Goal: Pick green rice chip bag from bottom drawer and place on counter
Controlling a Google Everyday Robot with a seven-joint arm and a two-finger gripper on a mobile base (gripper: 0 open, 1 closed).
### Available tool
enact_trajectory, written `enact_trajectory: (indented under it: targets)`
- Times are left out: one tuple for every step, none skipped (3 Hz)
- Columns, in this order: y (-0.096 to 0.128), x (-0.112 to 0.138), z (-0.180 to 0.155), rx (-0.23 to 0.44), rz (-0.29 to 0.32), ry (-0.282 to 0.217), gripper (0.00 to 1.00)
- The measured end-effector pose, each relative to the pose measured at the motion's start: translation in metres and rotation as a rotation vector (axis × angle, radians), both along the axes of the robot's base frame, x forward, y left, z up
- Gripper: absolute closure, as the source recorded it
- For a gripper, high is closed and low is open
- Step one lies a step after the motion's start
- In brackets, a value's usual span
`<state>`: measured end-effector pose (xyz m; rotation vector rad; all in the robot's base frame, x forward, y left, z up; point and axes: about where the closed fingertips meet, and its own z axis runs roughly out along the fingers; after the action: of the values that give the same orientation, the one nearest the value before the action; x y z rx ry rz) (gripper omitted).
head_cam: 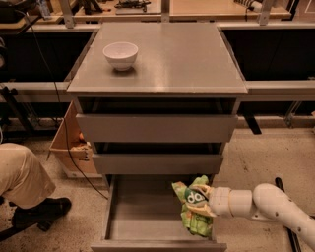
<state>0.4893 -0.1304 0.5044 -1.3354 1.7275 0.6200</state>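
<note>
The green rice chip bag (193,206) is a crumpled light-green packet with a dark round logo. It hangs at the right side of the open bottom drawer (142,216), partly over the drawer's right wall. My gripper (202,201) reaches in from the right on a white arm and is shut on the bag, with its tan fingers (203,189) clamped above and below the logo. The counter (167,54) is the grey cabinet top, well above the bag.
A white bowl (120,54) stands on the counter's left side. The two upper drawers (156,128) stick out slightly over the bottom one. A person's leg (22,172) and shoe (47,209) are at the left, beside a cardboard box (69,147). A wooden workbench (206,7) runs behind.
</note>
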Motion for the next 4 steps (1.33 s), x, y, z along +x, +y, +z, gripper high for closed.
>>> enact_trajectory:
  targets:
    - [-0.001, -0.019, 0.075, 0.001, 0.021, -0.117, 1.00]
    - [-0.003, -0.022, 0.092, 0.002, 0.018, -0.146, 1.00]
    - [-0.002, -0.022, 0.091, 0.002, 0.019, -0.145, 1.00]
    - [-0.005, -0.017, 0.114, -0.015, 0.004, -0.189, 1.00]
